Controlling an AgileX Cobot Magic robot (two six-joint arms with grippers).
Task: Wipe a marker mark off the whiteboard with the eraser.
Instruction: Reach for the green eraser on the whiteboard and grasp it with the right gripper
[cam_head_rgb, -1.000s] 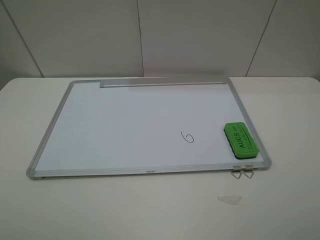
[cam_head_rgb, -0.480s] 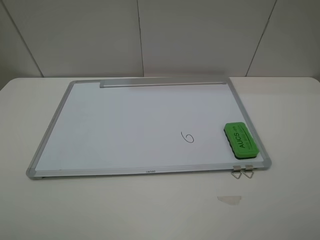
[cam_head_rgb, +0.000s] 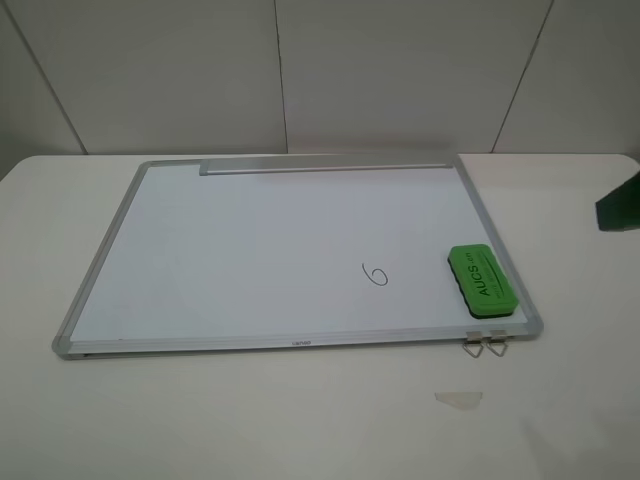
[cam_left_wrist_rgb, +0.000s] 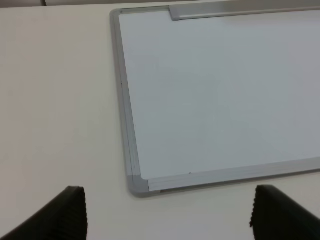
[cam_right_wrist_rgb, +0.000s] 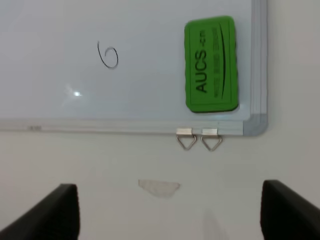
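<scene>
Task not begun: the thin black marker mark (cam_head_rgb: 376, 274) is intact on the glossy, metal-framed whiteboard (cam_head_rgb: 95, 268). The eraser (cam_head_rgb: 483, 281), a rounded green block, lies flat at three o'clock of it, ungrasped. My right gripper (cam_right_wrist_rgb: 170, 210) and left gripper (cam_left_wrist_rgb: 170, 212) both stand spread and empty. The dark shape (cam_head_rgb: 620, 203) at the high view's three o'clock edge is perhaps my right arm.

Off-white worktop (cam_head_rgb: 300, 430) carries the whiteboard (cam_head_rgb: 250, 250), lying flat, tray strip (cam_head_rgb: 325, 166) at far edge. Two metal clips (cam_head_rgb: 485, 345) project from near edge. Small translucent scrap (cam_head_rgb: 458, 399) lies near them, apart from board.
</scene>
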